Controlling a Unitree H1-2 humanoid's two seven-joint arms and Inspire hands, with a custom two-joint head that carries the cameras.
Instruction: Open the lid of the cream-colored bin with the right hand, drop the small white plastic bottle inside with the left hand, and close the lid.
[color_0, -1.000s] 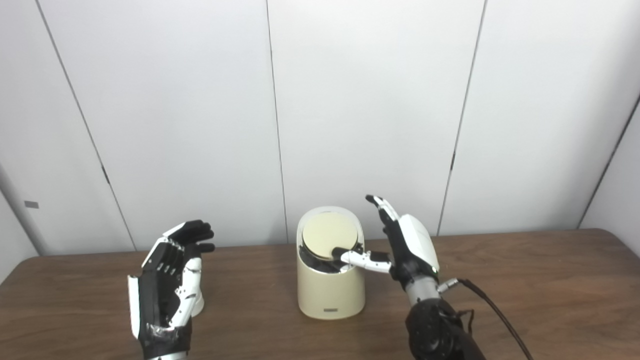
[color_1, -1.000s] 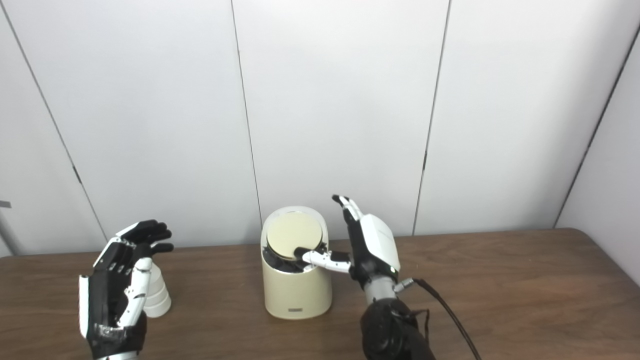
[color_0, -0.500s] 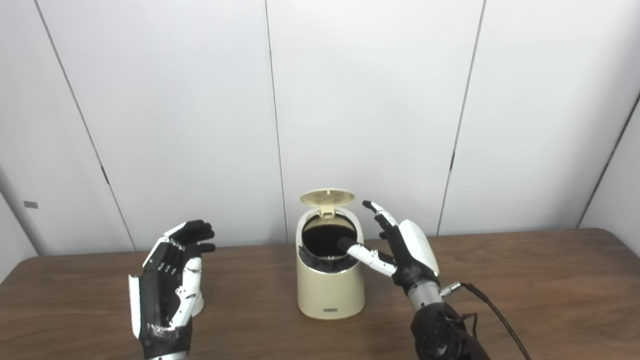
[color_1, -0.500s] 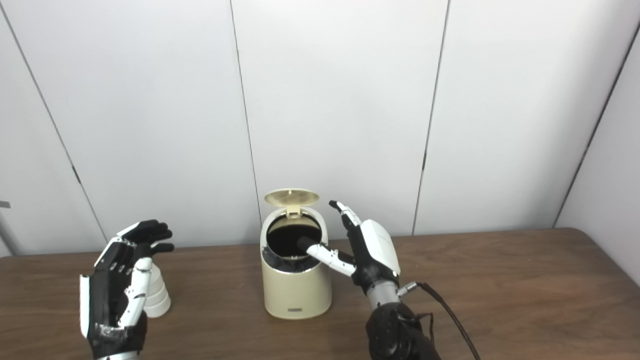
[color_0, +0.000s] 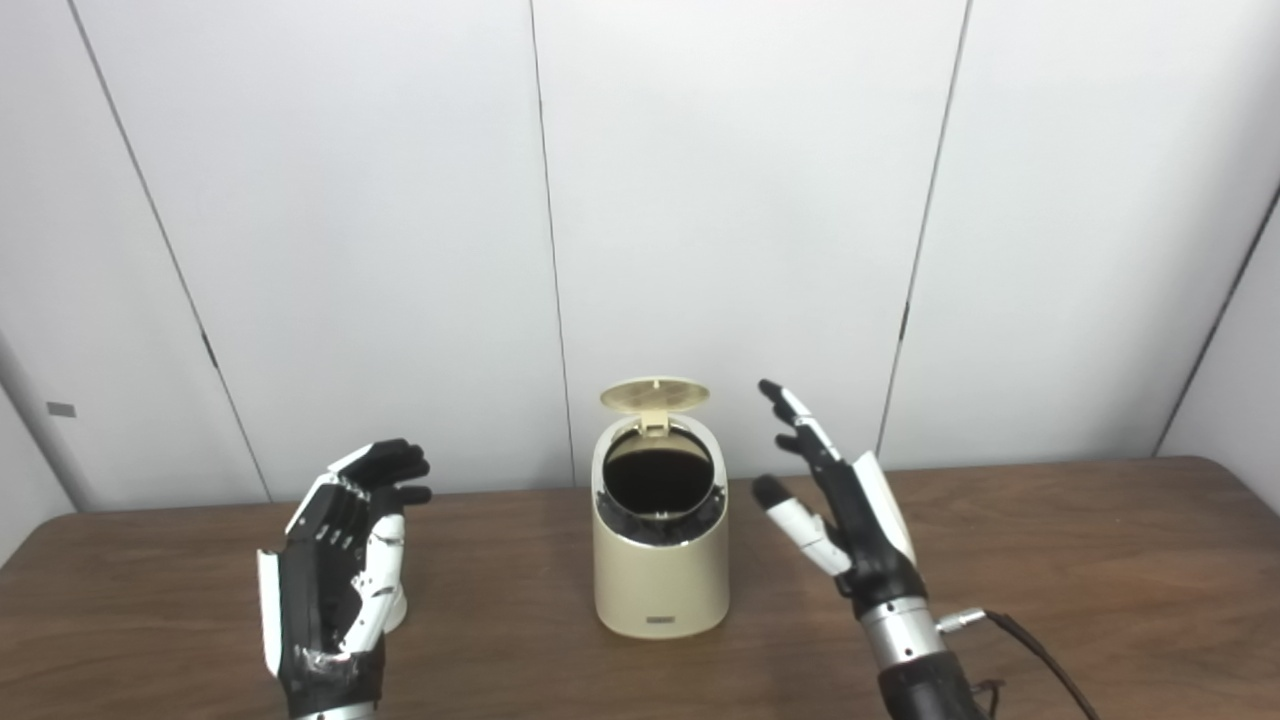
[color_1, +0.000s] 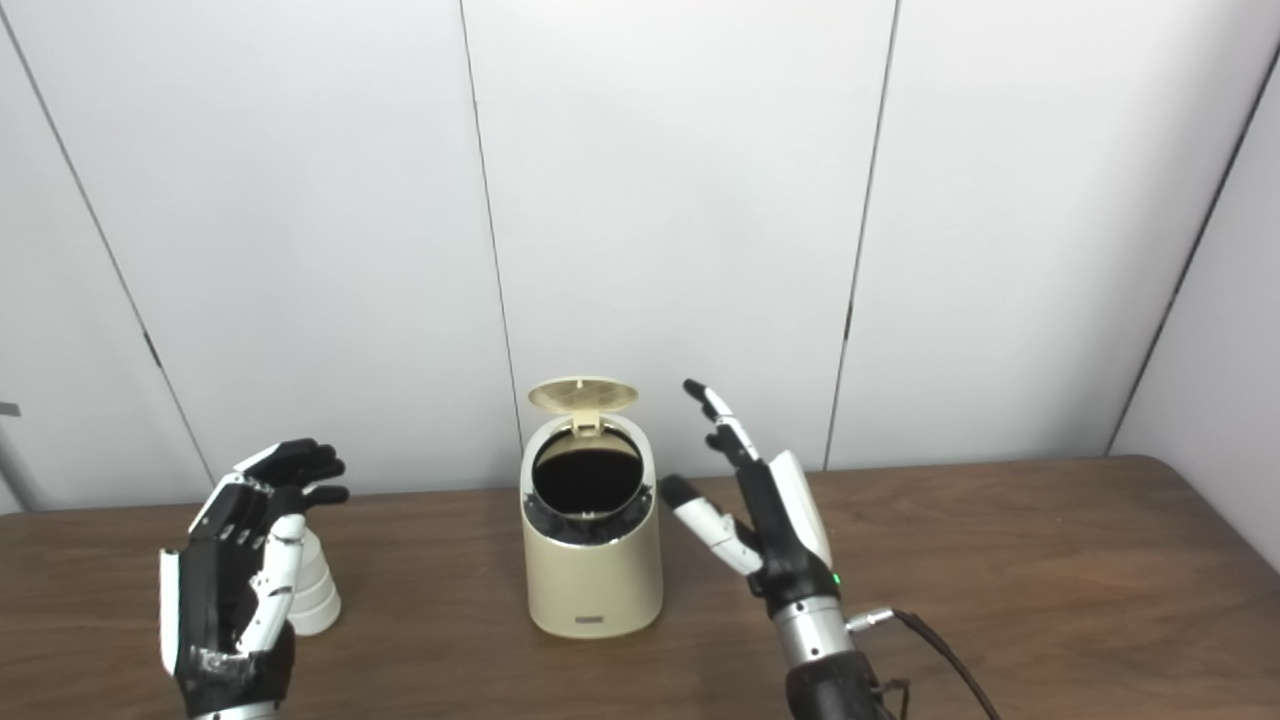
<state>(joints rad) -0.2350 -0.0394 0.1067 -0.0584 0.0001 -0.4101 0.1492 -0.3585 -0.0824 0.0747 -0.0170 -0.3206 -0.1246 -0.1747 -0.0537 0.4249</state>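
The cream-colored bin stands mid-table with its lid flipped up at the back and the dark inside showing. My right hand is open, just right of the bin and clear of it, fingers pointing up. On the left, my left hand is open and held upright. Behind it stands the small white plastic bottle, mostly hidden by the hand in the left eye view and apart from the fingers.
The brown wooden table runs the full width, backed by a white panelled wall. A black cable trails from my right wrist toward the bottom right.
The bin's lid sprang open from shut. My right hand, whose thumb was at the bin's rim, pulled back to the right and off the bin. The left hand stayed put.
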